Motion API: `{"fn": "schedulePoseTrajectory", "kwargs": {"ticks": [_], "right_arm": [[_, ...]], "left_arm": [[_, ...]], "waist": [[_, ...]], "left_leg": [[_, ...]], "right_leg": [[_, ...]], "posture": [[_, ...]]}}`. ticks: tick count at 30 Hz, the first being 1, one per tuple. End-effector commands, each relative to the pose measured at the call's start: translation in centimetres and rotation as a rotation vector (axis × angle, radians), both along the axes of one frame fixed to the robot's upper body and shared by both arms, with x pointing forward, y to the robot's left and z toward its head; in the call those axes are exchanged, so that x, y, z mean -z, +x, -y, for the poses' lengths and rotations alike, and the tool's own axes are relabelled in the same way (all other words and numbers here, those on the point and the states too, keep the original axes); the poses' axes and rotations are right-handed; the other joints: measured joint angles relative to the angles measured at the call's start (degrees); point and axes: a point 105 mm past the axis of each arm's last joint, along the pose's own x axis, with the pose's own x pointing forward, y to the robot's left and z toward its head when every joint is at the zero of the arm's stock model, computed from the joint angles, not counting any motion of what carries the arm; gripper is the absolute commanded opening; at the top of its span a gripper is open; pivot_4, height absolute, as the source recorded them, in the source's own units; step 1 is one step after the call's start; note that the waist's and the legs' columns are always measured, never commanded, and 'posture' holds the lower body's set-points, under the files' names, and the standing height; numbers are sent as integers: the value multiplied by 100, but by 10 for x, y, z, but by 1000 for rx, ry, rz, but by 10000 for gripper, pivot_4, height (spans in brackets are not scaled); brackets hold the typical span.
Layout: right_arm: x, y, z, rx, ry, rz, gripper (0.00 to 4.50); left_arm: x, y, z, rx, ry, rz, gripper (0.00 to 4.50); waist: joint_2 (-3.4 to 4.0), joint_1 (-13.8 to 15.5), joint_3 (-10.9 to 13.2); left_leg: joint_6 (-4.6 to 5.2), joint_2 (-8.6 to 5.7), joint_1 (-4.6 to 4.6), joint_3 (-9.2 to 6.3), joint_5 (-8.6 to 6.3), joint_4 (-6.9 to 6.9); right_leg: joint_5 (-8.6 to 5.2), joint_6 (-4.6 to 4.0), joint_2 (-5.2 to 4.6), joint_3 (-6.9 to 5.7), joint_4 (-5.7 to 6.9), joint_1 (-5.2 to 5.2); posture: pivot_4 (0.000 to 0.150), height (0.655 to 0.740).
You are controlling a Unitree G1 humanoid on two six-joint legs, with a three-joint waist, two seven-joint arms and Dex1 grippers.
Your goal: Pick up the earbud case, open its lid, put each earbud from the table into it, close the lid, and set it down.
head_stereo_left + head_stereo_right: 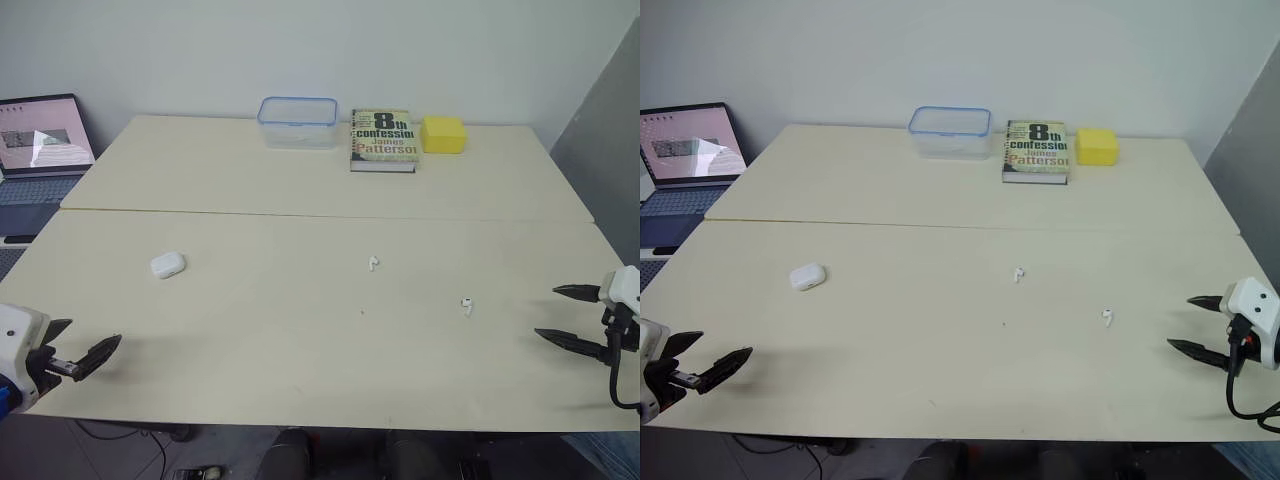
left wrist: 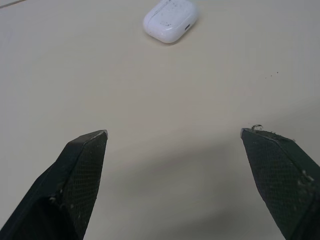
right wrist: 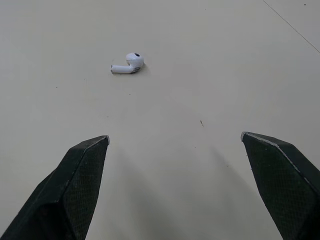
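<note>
A closed white earbud case [image 1: 167, 265] lies on the left part of the pale table [image 1: 300, 340]; the left wrist view shows the case [image 2: 170, 20] ahead of the fingers. One white earbud [image 1: 372, 264] rests near the table's middle. A second earbud [image 1: 466, 305] lies further right and nearer, seen as the earbud [image 3: 128, 64] in the right wrist view. My left gripper [image 1: 82, 345] hovers open at the front left edge, short of the case. My right gripper [image 1: 568, 317] is open at the right edge, beside the second earbud, holding nothing.
At the table's far side stand a clear plastic box [image 1: 297, 121], a book [image 1: 382, 140] and a yellow block [image 1: 443, 134]. A laptop [image 1: 40, 150] sits off the table's left side. A grey panel [image 1: 605, 130] rises on the right.
</note>
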Motion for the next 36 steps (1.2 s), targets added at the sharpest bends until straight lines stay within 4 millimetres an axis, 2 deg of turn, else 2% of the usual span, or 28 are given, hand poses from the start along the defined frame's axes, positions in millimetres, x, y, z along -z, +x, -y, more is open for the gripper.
{"fn": "schedulePoseTrajectory", "kwargs": {"ticks": [1,6,15,26,32,36], "right_arm": [[-10,-1,-2,-10,-6,42,44546],[-11,-2,-5,-23,-1,44,44546],[-9,-3,-8,-17,32,7,44546],[-9,-3,-10,-32,25,11,44546],[-11,-1,-14,-48,24,25,44546],[-21,2,-30,-98,57,48,44546]], "left_arm": [[-11,0,2,50,27,37,45000],[-16,1,13,169,-24,47,45000],[-16,0,19,222,-45,69,45000],[-24,4,15,169,-93,136,45000],[-14,0,28,168,-111,144,45000],[-10,8,36,49,-177,235,45000]], "waist": [[0,1,0],[2,2,1],[3,1,2],[3,1,2],[3,-2,2],[2,4,3]], "left_leg": [[0,0,0,0,0,0],[0,0,1,4,0,0],[0,1,1,4,0,0],[1,1,1,4,-1,1],[2,1,3,13,-2,1],[3,1,4,12,-2,5]], "right_leg": [[0,0,0,0,0,0],[0,-1,0,1,1,0],[0,-1,0,2,0,0],[0,1,0,1,1,0],[1,2,0,10,1,0],[4,8,0,12,1,2]], "posture": [[1500,7387],[1500,7387],[1500,7387],[1500,7387],[1500,7387],[1500,7387]]}}
